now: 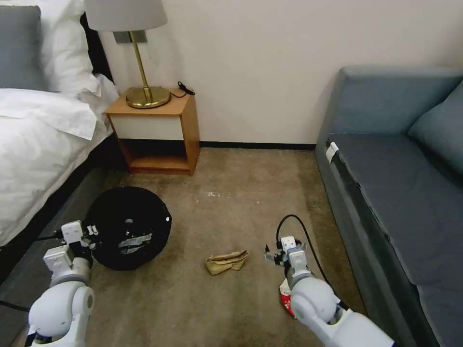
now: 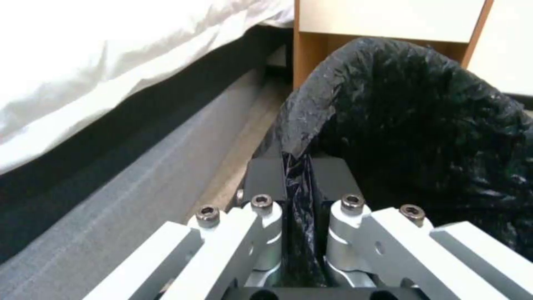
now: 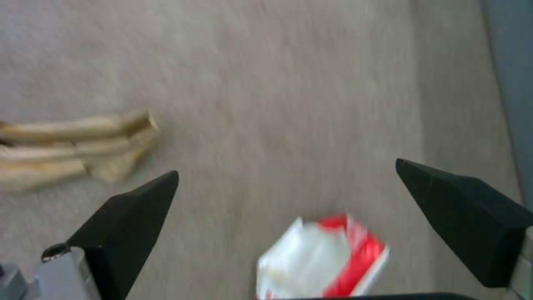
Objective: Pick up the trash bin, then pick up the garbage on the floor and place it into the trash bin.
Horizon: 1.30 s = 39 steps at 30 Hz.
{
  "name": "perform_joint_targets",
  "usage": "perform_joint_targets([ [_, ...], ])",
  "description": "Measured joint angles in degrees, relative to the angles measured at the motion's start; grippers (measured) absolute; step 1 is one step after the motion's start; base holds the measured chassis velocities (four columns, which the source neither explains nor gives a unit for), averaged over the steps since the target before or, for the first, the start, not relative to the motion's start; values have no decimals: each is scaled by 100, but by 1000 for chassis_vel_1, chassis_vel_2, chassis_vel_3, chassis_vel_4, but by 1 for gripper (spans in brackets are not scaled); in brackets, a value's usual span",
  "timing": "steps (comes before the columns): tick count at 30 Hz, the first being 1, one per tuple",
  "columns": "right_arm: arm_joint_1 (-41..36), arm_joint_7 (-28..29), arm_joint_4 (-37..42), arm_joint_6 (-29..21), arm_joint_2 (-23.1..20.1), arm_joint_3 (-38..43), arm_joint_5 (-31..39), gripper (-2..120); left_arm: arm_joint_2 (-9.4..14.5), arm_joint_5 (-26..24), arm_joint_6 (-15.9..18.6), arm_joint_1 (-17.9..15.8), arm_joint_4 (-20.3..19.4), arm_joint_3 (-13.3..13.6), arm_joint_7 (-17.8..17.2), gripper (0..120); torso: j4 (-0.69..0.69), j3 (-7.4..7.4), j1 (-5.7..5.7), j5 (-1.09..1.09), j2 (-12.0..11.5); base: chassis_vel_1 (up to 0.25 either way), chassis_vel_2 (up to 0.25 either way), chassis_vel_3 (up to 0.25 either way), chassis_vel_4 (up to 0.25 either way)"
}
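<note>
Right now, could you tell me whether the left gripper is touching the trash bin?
Touching: in the left wrist view the left gripper is shut on the wrinkly black liner rim of the trash bin.

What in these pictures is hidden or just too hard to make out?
- Red-white packet: head view, mostly hidden behind the right arm; right wrist view, cut off by the edge and blurred, print unreadable.
- Trash bin contents: head view, pale shapes inside, too dark to identify.
- Tan paper bag: right wrist view, blurred and cut off.
</note>
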Motion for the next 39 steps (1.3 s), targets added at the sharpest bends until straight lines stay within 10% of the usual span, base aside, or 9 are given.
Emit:
perform_joint_targets([
  [19, -173, 110, -1454, 287, 572, 372, 407, 98, 11, -55, -146, 19, 75, 58, 4, 6, -1, 0, 0, 0, 0, 0, 0, 0, 0],
  [39, -196, -903, -2270, 557, 690, 620, -298, 26, 134, -74, -139, 58, 51, 60, 19, 6, 0, 0, 0, 0, 0, 0, 0, 0, 0],
])
